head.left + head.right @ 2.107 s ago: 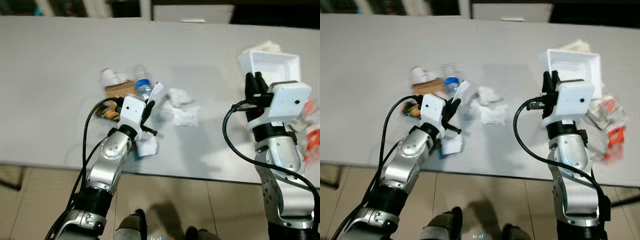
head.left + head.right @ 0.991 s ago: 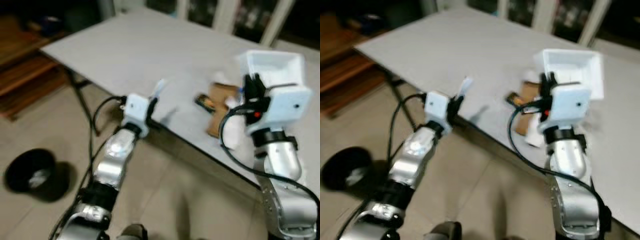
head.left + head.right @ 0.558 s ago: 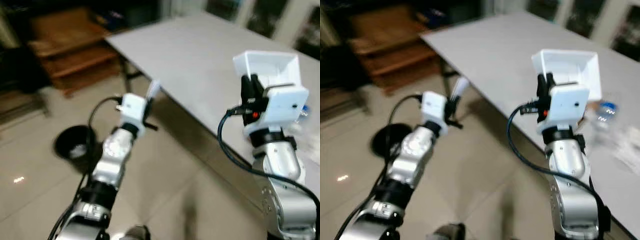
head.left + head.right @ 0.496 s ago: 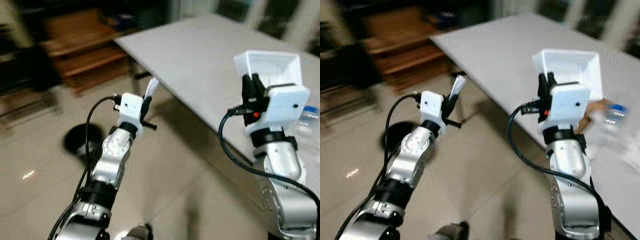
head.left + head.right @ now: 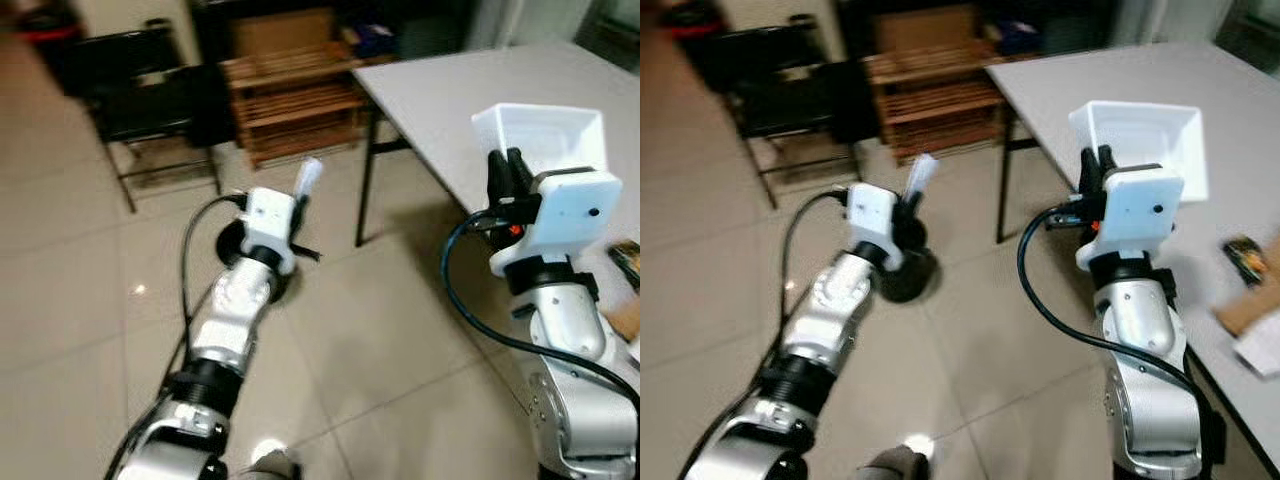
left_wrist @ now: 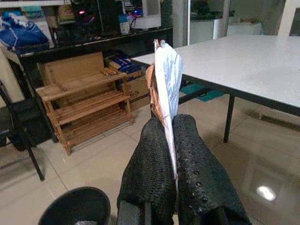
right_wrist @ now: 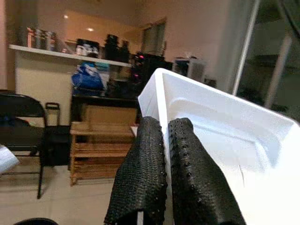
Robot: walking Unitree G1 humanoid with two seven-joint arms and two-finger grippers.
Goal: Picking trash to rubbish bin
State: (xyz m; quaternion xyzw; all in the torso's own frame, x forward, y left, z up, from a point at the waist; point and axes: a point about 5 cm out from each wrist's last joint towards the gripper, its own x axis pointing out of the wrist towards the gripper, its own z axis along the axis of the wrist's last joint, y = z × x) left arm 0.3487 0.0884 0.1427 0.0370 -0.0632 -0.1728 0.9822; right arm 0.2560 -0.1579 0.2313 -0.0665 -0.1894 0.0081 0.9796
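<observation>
Open tiled floor (image 5: pixel 380 330) lies ahead from 10 to 1 o'clock, with the black rubbish bin (image 5: pixel 908 277) standing just beyond the left gripper (image 5: pixel 300 205) at 11, a folding chair (image 5: pixel 150 110) and wooden rack (image 5: pixel 295 105) farther behind it, and the grey table (image 5: pixel 480 90) blocking 1 to 3 o'clock.

- Both arms are silver metal, built of rounded jointed segments with dark bands at the joints.
- Behind the left tool (image 5: pixel 298 207) sits a white boxy wrist housing, with a black cable looping out from it down the forearm.
- The right tool (image 5: pixel 508 168) has a larger white housing with a small dark dot on its face, a red light beside it, and a thick black cable curving below.
- The fingers (image 6: pixel 152 164) are black, with a dimpled, textured surface.
</observation>
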